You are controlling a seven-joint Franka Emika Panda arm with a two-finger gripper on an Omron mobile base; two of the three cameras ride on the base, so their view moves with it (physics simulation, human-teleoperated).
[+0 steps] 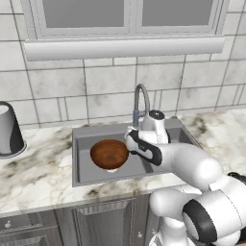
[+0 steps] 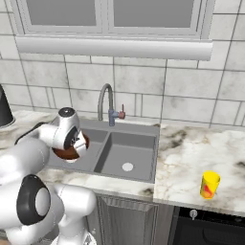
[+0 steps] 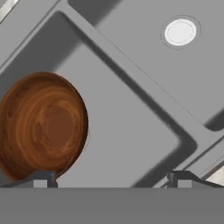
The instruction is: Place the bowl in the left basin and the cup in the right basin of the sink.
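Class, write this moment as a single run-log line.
bowl: in left basin | cup: on counter right of sink, not yet moved | tool: open, empty, above left basin

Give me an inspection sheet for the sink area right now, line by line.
Surface: marble counter around a dark grey double sink.
Job's things: bowl sits in the left basin; cup stands upright on the counter, right of the sink; right basin holds only its drain.
Clutter: large grey cylinder with black base on the counter, left of the sink.
Claw: open, above the left basin, holding nothing.
Cables: nothing seen.
Surroundings: arched faucet, tiled wall, window sill above, cabinet doors below.
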